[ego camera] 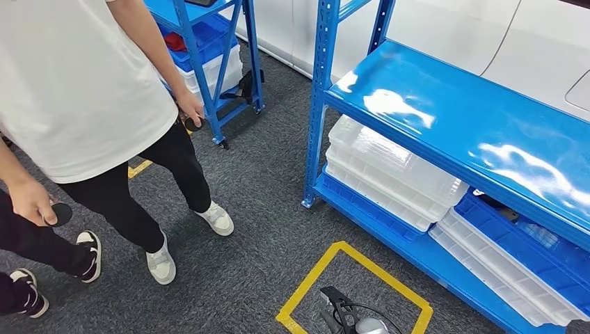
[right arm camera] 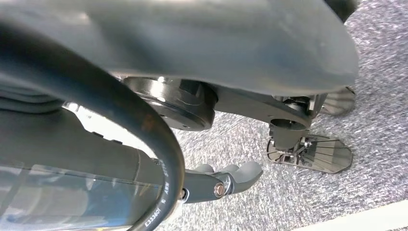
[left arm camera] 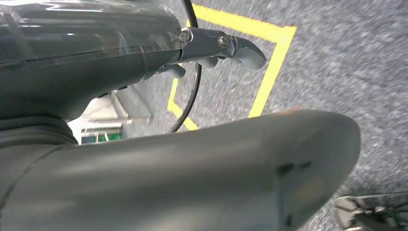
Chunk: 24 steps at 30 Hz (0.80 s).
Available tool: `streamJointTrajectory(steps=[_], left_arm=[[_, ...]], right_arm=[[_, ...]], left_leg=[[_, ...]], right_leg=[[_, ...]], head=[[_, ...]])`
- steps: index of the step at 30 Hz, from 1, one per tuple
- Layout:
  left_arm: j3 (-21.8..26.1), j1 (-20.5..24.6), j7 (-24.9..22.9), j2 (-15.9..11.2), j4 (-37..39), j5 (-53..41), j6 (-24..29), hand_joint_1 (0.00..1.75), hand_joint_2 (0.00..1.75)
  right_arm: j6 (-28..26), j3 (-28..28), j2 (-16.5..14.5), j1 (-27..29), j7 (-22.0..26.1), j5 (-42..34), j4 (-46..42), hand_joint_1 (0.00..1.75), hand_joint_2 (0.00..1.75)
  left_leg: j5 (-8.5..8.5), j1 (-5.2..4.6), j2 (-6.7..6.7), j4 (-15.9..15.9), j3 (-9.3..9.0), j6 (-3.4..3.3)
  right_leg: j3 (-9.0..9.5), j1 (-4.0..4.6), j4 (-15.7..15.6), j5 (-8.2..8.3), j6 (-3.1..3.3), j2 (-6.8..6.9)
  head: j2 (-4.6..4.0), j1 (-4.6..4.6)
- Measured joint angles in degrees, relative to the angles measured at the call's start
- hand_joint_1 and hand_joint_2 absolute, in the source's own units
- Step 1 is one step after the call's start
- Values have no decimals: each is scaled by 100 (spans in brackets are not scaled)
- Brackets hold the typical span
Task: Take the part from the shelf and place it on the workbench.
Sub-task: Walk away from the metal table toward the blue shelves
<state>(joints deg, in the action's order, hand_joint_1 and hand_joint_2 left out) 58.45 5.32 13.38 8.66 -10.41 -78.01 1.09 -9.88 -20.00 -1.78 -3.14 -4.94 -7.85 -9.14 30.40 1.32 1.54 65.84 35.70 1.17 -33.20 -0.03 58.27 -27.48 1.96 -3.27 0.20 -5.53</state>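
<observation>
The person in the white T-shirt (ego camera: 76, 83) is cut off by the top and left edges of the head view. The small dark round object (ego camera: 61, 213) in this person's hand is too small to identify. The blue metal shelf (ego camera: 445, 118) runs out of the picture at the right. In the left wrist view, the left hand (left arm camera: 226, 48) is mostly hidden behind its grey cover, and its grasp is not clear. In the right wrist view, a thick black cable (right arm camera: 144, 139) covers part of the right hand (right arm camera: 226, 180).

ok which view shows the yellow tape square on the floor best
The head view: the yellow tape square appears nearly whole on the carpet beside the blue shelf. The left wrist view catches much of it; the right wrist view gives carpet.
</observation>
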Motion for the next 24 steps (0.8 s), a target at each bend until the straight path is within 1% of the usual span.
streamJointTrajectory(steps=[1,2,3,5,6,7,8,9,10,11,12,13,14,15,16,17,18,19,20,21,22,23,24], left_arm=[[1,0,8,0,0,1,-1,0,0],[2,0,27,0,1,1,-3,0,0],[2,-1,44,0,1,2,-6,0,0],[3,4,53,4,1,5,-11,0,0],[3,9,33,7,1,6,-13,0,0],[4,15,14,9,0,7,-13,0,0],[4,20,4,10,-1,6,-13,0,0],[4,21,-2,9,-1,5,-14,0,0],[4,21,1,9,-1,5,-15,0,0],[4,20,2,9,-1,4,-16,0,0],[4,20,2,9,-1,4,-19,0,0],[4,22,2,9,-1,3,-20,0,0],[4,24,2,9,-1,1,-21,0,0],[4,26,2,9,-1,-1,-22,0,0],[4,28,2,9,-1,-2,-22,0,0],[4,29,2,9,-1,-2,-22,0,0],[4,31,1,9,-1,-2,-22,0,0],[4,34,1,9,-1,-2,-22,0,0],[4,40,0,9,-1,-2,-21,0,0],[4,48,-1,9,-1,-3,-21,0,0],[4,56,1,9,-1,-3,-16,0,0],[4,60,1,9,-1,-3,-12,0,0],[4,61,2,9,0,-3,-9,0,0]], right_arm=[[0,0,-1,-4,0,0,0,0,0],[0,0,-1,-6,0,0,0,0,0],[-1,0,-1,-4,0,0,0,0,0],[-2,0,6,6,-1,0,1,0,0],[-2,-1,9,9,-3,0,1,0,0],[-2,-1,13,4,-4,0,1,0,0],[-2,-2,16,-8,-4,0,2,0,0],[-2,-2,15,-20,-5,1,2,0,0],[-2,-2,15,-30,-4,1,2,0,0],[-1,-2,14,-32,-5,1,2,0,0],[-1,-2,15,-29,-7,2,2,0,0],[0,-2,15,-27,-8,2,2,0,0],[0,-2,18,-26,-9,2,2,0,0],[0,-2,20,-31,-9,2,2,0,0],[0,-2,21,-41,-9,2,2,0,0],[-1,-2,23,-53,-9,2,1,0,0],[-1,-2,23,-61,-9,2,1,0,0],[-1,-2,24,-61,-9,2,1,0,0],[-2,-2,25,-53,-10,2,1,0,0],[-2,-2,27,-40,-11,2,2,0,0],[-3,-1,28,-33,-12,3,2,0,0],[-3,-1,30,-32,-12,3,2,0,0],[-3,0,30,-35,-10,4,2,0,0]], left_leg=[[-133,9,105,-324,-127,-8],[-186,12,192,-506,-193,-15],[-179,8,237,-565,-210,-28],[-196,4,164,-603,-214,-73],[-207,8,120,-625,-221,-103],[-219,15,67,-648,-229,-132],[-224,19,9,-664,-236,-155],[-221,11,-49,-668,-240,-171],[-214,5,-111,-667,-241,-183],[-207,2,-171,-666,-245,-191],[-198,3,-226,-666,-251,-193],[-187,7,-278,-665,-261,-189],[-172,11,-323,-665,-279,-176],[-155,11,-362,-666,-299,-157],[-136,0,-399,-661,-314,-129],[-122,-15,-434,-660,-325,-101],[-111,-35,-474,-663,-333,-74],[-102,-47,-517,-668,-345,-48],[-86,-43,-553,-674,-361,-22],[-47,-33,-537,-643,-370,2],[43,-17,-477,-524,-339,19],[186,-5,-391,-286,-248,30],[367,-2,-293,77,-90,33]], right_leg=[[-7,6,13,-8,-17,-52],[-24,9,23,-9,-40,-94],[-42,10,25,-5,-64,-131],[-69,-8,19,2,-119,-181],[-91,-8,56,-32,-145,-131],[-157,-12,186,-119,-168,-50],[-277,-17,429,-258,-184,49],[-446,-25,769,-422,-199,140],[-640,-41,1145,-569,-211,177],[-793,-56,1432,-642,-223,196],[-862,-69,1542,-612,-234,211],[-821,-80,1427,-480,-244,234],[-671,-88,1108,-275,-250,287],[-481,-86,719,-97,-253,397],[-312,-63,371,20,-248,497],[-207,-40,148,68,-240,579],[-170,-18,57,53,-229,617],[-169,1,36,41,-210,582],[-168,-13,32,42,-184,540],[-155,-24,20,44,-154,496],[-138,-36,8,46,-114,458],[-119,-50,-2,47,-77,421],[-108,-50,-1,42,-51,380]], head=[[0,1],[0,2],[0,3],[0,5],[0,-2],[1,-11],[1,-21],[1,-31],[1,-32],[1,-32],[1,-32],[1,-32],[1,-32],[0,-32],[0,-32],[0,-30],[1,-28],[1,-27],[2,-25],[2,-23],[2,-20],[2,-15],[1,-11]])
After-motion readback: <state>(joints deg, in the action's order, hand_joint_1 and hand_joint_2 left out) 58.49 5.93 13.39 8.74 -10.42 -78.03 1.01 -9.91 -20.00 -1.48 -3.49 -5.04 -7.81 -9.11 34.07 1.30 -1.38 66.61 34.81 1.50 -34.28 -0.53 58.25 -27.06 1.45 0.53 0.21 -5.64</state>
